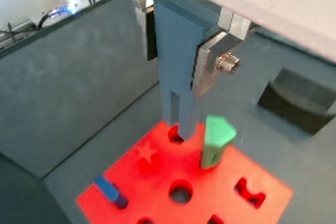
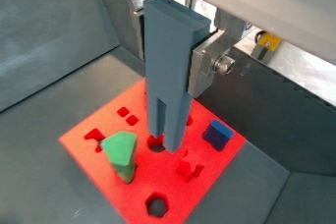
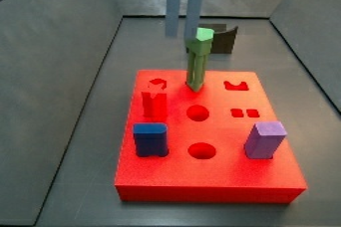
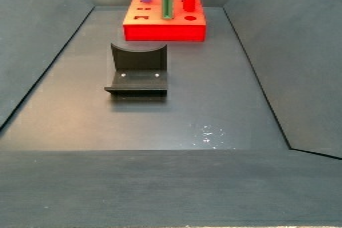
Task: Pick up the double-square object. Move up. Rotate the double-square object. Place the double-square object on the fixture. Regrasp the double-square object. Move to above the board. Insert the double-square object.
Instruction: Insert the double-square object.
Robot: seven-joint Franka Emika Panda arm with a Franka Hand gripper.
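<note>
Wrist view: claw (image 2: 184, 56), bar (image 2: 168, 81) beside green peg (image 2: 121, 156).

Matt double-square object (image 2: 170, 71), prob. plastic; gripper (image 2: 168, 46) plates prob. plastic; board (image 3: 213, 176) matt.

Even, bright overhead light is seen w/ soft shadows. Glare is noted on the floor (image 4: 207, 132) nr its front edge. Wrist views are slightly blurred; the gripper (image 1: 197, 66) is seen above the board (image 1: 157, 184).

one tool (image 2: 184, 56), one double-square object (image 2: 168, 71), one board (image 3: 213, 166), one fixture (image 4: 136, 69)
</note>
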